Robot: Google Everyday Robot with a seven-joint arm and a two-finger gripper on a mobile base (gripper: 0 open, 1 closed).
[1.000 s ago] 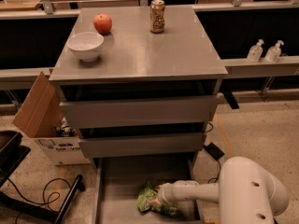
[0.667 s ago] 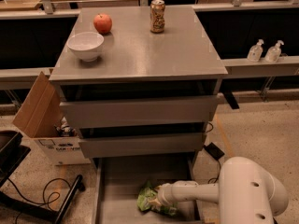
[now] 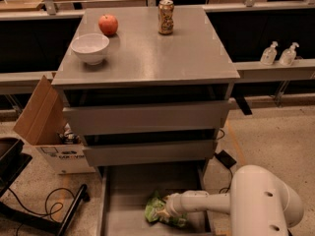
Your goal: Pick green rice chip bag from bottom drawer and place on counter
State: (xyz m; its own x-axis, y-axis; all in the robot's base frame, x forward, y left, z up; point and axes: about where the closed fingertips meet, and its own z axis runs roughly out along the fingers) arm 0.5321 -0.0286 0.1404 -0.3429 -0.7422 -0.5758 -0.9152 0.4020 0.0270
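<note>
Green rice chip bag (image 3: 156,213) centred in drawer (image 3: 123,195), tool (image 3: 168,210) against it.

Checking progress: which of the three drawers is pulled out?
The bottom drawer, pulled far out past the two drawers above. The gripper is inside it at the green rice chip bag.

The counter (image 3: 162,63) lies open at frame centre; bowl (image 3: 90,47), apple (image 3: 108,24) and can (image 3: 166,16) stand along its upper part. The gripper (image 3: 167,211) is at bottom centre in the drawer (image 3: 125,200), against the bag (image 3: 156,212), below two overhanging drawer fronts (image 3: 147,119).
</note>
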